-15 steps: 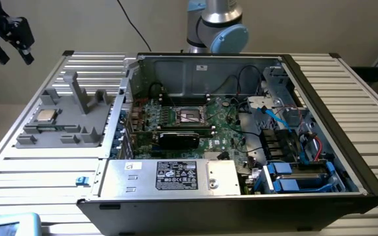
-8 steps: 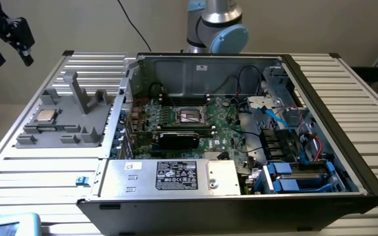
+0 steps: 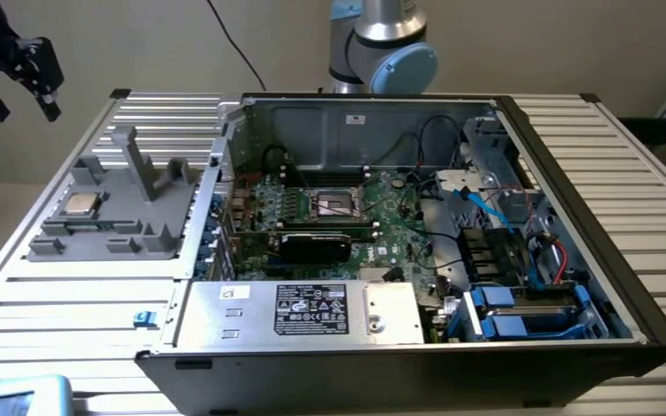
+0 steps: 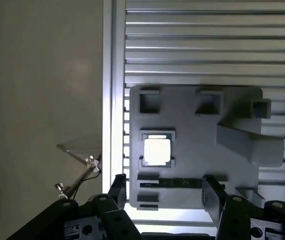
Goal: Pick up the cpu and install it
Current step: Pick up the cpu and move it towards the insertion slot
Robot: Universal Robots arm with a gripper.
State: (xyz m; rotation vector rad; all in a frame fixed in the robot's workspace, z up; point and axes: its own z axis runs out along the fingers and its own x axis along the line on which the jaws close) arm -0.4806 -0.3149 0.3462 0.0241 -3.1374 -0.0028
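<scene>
Our gripper [image 3: 18, 108] hangs with fingers [image 4: 210, 195] spread wide, holding nothing. The cpu [image 3: 82, 204] lies flat well below it, seated in a grey tray [image 3: 125, 230]. We judge it light, stiff, delicate underneath; we'd grip its thin opposite edges, not the smooth top.

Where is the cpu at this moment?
On the exterior view's left, the cpu sits in a recess of the grey fixture, beside the open computer case.
</scene>
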